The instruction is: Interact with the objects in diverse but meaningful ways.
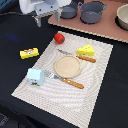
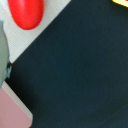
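The gripper (image 1: 37,21) hangs over the dark worktop (image 1: 15,35) at about ten o'clock from the tan plate (image 1: 67,66) — its jaws are spread wide. Around the plate lie the red tomato (image 1: 59,37) at eleven o'clock, the cheese wedge (image 1: 86,50) at two, the milk carton (image 1: 34,76) at eight — the yellow box (image 1: 29,53) at nine, off the mat.

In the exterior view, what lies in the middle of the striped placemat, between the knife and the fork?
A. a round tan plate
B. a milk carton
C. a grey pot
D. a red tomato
A: the round tan plate sits mid-placemat, with the knife on one side and the fork on the other.
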{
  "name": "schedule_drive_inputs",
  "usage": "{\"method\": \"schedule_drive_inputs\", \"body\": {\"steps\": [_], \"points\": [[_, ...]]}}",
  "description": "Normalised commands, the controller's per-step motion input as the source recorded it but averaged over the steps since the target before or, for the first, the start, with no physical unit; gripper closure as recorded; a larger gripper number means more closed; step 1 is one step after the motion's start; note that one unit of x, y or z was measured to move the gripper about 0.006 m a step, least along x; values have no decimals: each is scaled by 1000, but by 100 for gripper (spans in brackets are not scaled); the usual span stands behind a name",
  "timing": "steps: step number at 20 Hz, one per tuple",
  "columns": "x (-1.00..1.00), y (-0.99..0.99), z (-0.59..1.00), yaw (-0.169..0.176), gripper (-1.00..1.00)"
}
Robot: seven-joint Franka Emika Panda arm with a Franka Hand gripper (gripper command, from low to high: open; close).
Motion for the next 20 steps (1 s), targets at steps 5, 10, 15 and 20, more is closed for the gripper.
{"method": "schedule_drive_inputs", "body": {"steps": [5, 10, 15, 20], "points": [[-471, -287, -339, 183, -100], [-426, -219, -346, 221, -100], [-498, -291, -287, 189, -100], [-542, -424, -265, 143, -100]]}}
